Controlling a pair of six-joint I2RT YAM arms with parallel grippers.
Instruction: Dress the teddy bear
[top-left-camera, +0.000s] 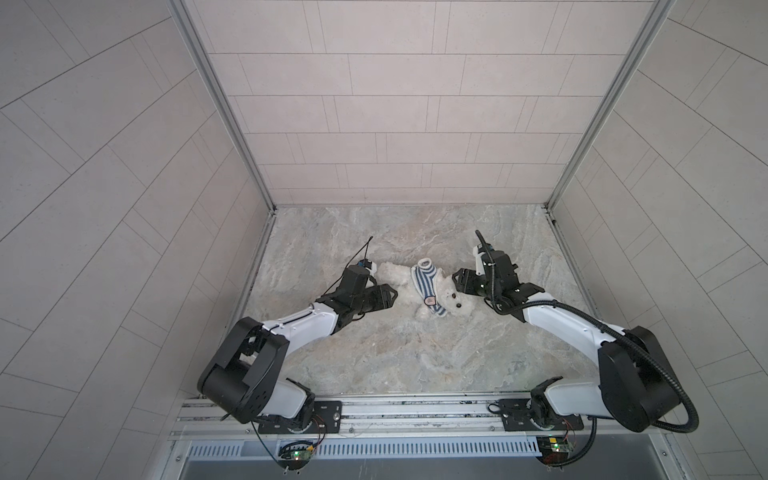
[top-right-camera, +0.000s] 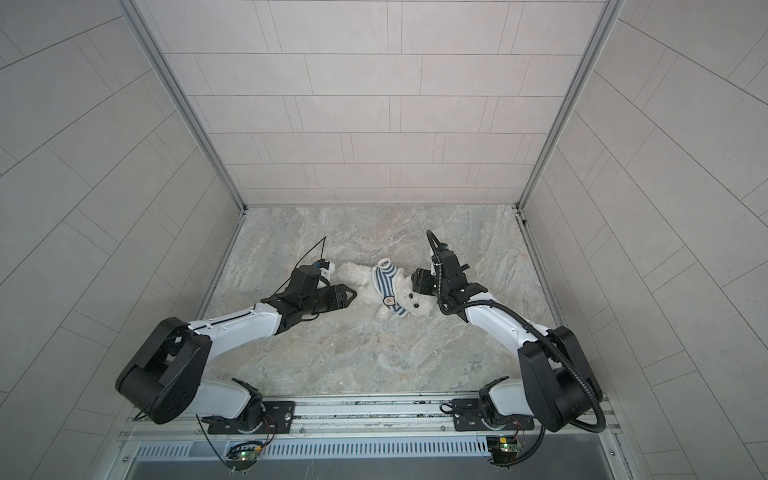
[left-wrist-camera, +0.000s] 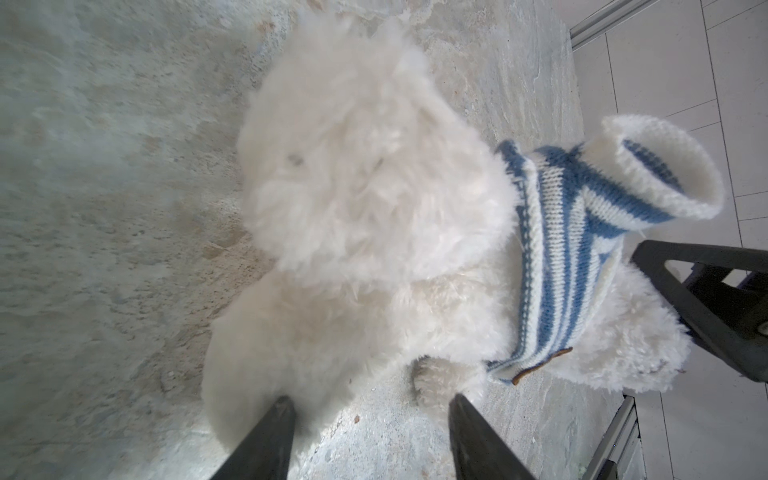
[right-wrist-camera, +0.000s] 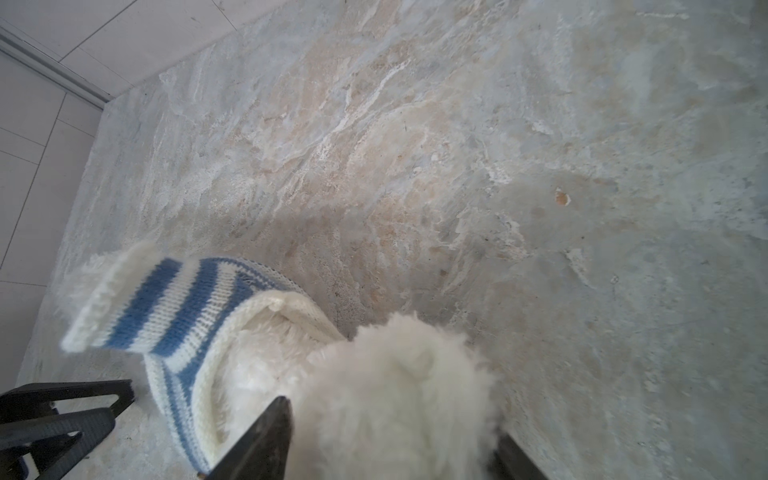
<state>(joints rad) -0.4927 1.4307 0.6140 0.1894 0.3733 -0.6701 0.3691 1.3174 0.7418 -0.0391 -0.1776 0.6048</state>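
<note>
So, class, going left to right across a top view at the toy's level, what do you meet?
Left gripper → teddy bear → right gripper. The striped shirt overlaps the bear, so it is left out.

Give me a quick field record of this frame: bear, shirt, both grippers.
toy: teddy bear lying on the marbled table, face visible from above
clothing: striped shirt around its upper body; one sleeve empty, sticking out
left: left gripper open at the leg end, nothing gripped
right: right gripper open, fingers either side of the head
progress: partly dressed
</note>
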